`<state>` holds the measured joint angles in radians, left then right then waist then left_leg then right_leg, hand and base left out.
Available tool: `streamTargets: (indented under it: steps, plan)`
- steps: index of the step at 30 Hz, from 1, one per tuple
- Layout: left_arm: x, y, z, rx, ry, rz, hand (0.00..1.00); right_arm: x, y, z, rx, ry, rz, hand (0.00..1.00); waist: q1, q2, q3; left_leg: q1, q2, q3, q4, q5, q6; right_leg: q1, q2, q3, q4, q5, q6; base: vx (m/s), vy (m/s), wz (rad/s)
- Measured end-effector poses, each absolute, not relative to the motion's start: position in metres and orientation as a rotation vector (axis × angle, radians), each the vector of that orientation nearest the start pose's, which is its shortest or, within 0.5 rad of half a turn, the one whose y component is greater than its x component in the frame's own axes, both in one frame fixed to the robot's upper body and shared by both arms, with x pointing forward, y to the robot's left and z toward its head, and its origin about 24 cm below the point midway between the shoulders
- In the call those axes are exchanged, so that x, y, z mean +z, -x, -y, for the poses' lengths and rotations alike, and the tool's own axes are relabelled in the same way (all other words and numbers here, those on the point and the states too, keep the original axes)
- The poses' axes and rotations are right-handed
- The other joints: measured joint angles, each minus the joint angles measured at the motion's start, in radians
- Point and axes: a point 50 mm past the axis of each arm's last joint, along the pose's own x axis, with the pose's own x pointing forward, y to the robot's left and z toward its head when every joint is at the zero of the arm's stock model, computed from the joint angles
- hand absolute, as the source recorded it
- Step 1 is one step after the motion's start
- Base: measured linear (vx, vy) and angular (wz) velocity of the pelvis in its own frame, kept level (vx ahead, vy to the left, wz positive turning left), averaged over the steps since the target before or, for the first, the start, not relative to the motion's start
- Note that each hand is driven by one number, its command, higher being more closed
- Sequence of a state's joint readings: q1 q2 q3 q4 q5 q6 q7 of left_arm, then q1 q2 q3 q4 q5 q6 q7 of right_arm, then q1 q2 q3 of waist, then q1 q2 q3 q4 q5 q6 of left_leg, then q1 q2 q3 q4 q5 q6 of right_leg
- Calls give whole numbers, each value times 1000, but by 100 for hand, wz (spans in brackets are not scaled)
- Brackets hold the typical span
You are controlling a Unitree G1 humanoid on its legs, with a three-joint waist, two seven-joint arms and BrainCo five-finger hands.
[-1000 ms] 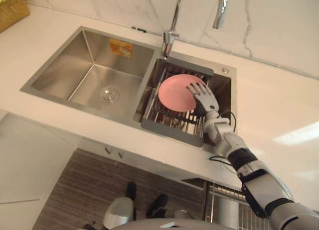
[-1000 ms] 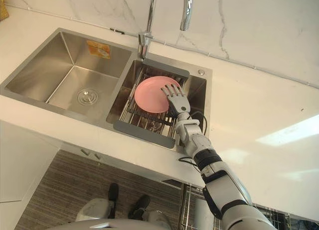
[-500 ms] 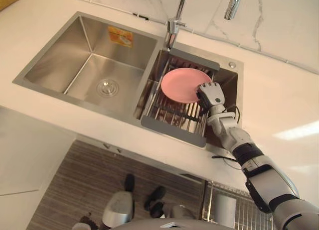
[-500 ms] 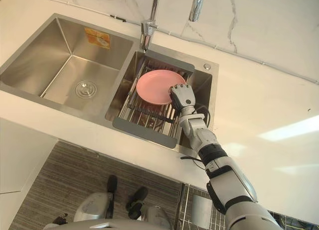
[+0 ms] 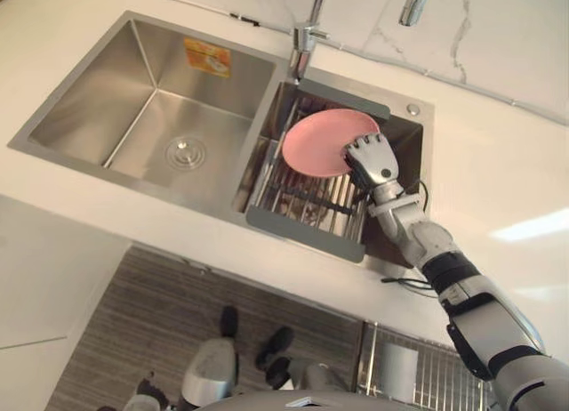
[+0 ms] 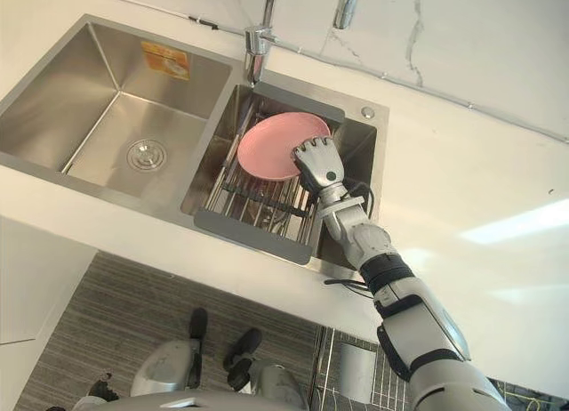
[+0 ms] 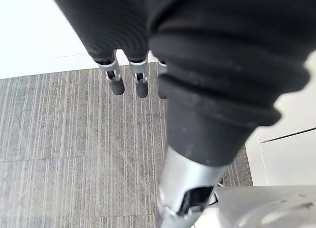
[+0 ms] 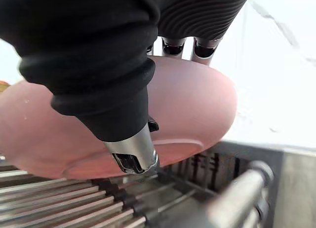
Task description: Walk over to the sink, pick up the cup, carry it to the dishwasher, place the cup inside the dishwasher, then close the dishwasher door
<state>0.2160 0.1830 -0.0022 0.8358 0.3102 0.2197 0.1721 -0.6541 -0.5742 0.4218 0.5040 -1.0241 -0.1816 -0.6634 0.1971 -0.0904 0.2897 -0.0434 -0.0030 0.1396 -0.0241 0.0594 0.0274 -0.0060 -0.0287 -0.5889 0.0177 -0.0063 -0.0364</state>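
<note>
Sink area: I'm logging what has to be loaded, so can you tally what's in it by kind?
Pink plate: 1, gripped at its rim by the right hand
Dish rack: 1
Sink basins: 2
Orange sticker: 1
Total: 5

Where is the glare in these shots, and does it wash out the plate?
Left and right eye views: a bright streak of glare on the countertop right of the sink, clear of the pink plate. Right wrist view: no glare on the plate in the right hand.
</note>
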Motion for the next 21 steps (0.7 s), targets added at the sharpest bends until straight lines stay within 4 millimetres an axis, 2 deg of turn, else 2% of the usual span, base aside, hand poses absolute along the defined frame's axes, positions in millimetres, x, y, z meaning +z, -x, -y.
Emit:
streamTargets:
  steps: [5, 8, 11, 15, 18, 21]
  plan:
    - [-150, -67, -237, 127, -585, -1238, 0, 158, -337, 157, -114, 1531, 982, 100, -8, -6, -3, 43, 8, 27, 4, -16, -11, 38, 11, 29, -13, 0, 0, 30, 37, -16]
    - [-150, -66, -239, 123, -601, -1247, 0, 161, -329, 148, -74, 1489, 1048, 100, -30, -9, -5, 56, 8, 36, 2, -17, -12, 44, 11, 39, -12, 0, 1, 22, 56, -12]
    - [-151, -65, -239, 115, -604, -1253, 0, 157, -319, 141, -24, 1455, 1085, 100, -36, -21, -20, 63, 9, 53, 2, -18, -13, 45, 11, 54, -11, 1, 2, 28, 60, -13]
    - [-151, -64, -239, 112, -604, -1254, 0, 143, -311, 146, 51, 1481, 1037, 100, -42, -36, -45, 69, 9, 59, 1, -19, -13, 47, 10, 59, -11, 2, 4, 24, 59, -4]
    - [-151, -61, -239, 111, -605, -1264, 0, 144, -305, 146, 82, 1487, 1053, 100, -50, -34, -47, 81, 10, 74, 1, -19, -13, 52, 10, 75, -15, 4, 4, -7, 57, -14]
    - [-153, -53, -237, 97, -611, -1287, 0, 142, -294, 154, 95, 1492, 1039, 100, -66, -25, -77, 82, 10, 90, 1, -24, -13, 50, 11, 89, -24, 5, 10, -4, 54, -17]
